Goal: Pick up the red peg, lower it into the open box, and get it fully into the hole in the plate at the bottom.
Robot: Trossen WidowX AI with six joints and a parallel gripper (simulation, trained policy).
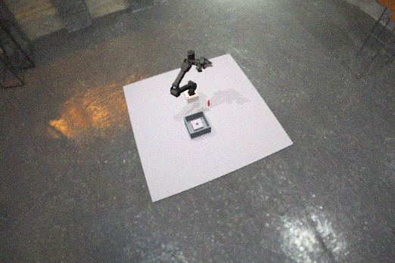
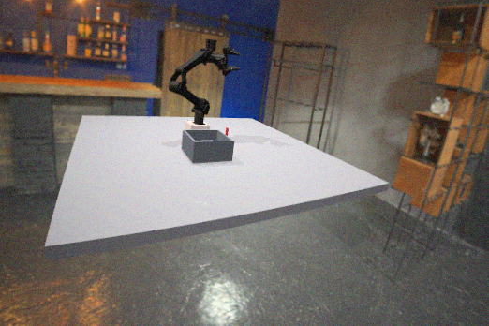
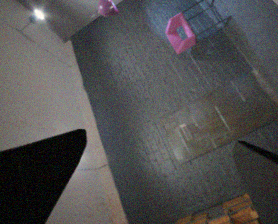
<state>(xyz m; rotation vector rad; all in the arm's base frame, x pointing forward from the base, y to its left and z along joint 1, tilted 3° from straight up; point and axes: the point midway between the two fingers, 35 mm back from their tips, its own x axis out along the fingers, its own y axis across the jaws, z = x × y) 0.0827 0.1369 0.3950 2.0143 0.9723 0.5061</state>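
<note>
The red peg stands upright on the white table top, beyond the box. The open dark grey box stands near the arm's base. On its floor the pale plate has a small dark hole, with no peg in it. My gripper is wide open with nothing between its fingers. It is raised high above the table, well above the peg and the box, with its fingers pointing sideways. The wrist view shows neither peg nor box.
The arm's light base block is behind the box. The white table top carries the arm's shadow around the peg. The wrist view shows room walls, floor and a pink object.
</note>
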